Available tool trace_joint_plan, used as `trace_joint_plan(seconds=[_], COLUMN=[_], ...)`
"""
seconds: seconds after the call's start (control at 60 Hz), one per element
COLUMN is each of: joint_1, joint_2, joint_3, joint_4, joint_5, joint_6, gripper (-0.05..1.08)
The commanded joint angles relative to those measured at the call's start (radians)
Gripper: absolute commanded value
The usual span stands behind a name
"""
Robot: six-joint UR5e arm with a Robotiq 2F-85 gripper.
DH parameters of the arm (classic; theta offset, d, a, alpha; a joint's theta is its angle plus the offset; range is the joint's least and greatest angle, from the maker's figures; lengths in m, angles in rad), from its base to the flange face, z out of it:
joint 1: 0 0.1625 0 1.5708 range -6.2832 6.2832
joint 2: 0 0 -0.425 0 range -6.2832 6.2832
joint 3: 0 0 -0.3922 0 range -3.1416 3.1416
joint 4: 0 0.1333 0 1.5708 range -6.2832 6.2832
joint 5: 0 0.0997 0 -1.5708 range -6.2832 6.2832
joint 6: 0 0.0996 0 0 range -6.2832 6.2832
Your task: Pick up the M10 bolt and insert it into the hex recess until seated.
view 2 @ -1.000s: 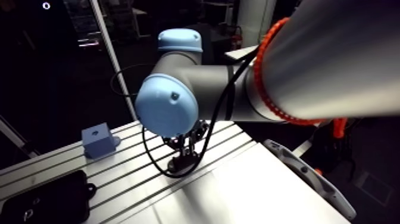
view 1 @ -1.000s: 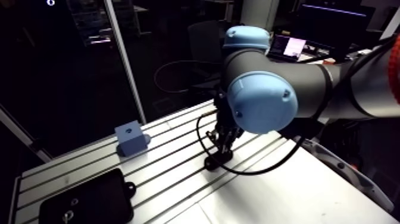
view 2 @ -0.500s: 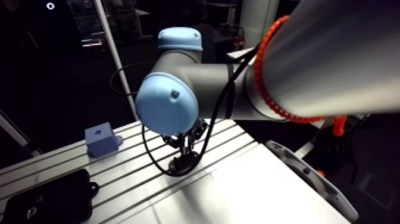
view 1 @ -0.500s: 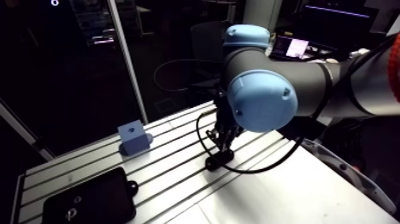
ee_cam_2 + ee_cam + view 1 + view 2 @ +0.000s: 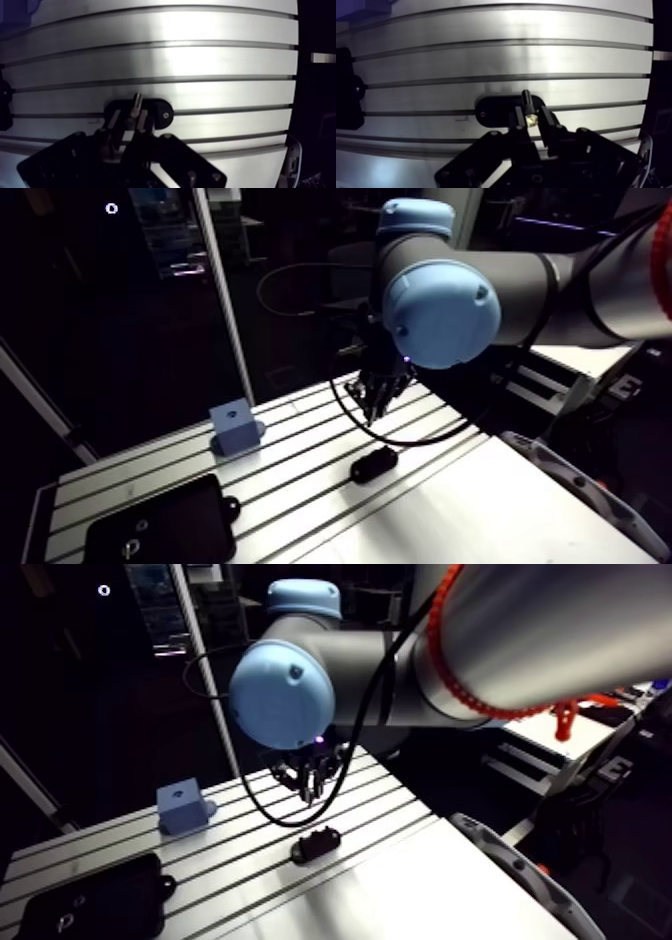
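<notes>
Gripper (image 5: 531, 114) hangs raised above the slotted table (image 5: 290, 460), its two fingers pinched on the slim dark M10 bolt (image 5: 527, 102). Just before, it was down at the small black holder (image 5: 496, 107), which now lies bare beneath it. From the left, a flat black plate (image 5: 160, 533) sits at the table's corner, then the blue block (image 5: 235, 430) with a dark hole in its top, well apart from the holder. The pick looks done — what remains is the carry across to the block and the seating.
</notes>
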Motion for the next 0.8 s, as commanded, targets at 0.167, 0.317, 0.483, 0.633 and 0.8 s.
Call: trace_joint_plan(seconds=[0.167, 0.317, 0.483, 0.633, 0.8], joint_1=[0.057, 0.117, 0.178, 0.284, 0.361], joint_2=[-0.066, -0.058, -0.037, 0.013, 0.063], joint_3=[-0.186, -0.290, -0.371, -0.435, -0.488], joint_4=[0.259, 0.392, 0.447, 0.512, 0.534], joint_5=[0.017, 0.013, -0.004, -0.085, -0.134], joint_6=[-0.013, -0.080, -0.117, -0.250, -0.364], gripper=[0.83, 0.87, 0.89, 0.89, 0.89])
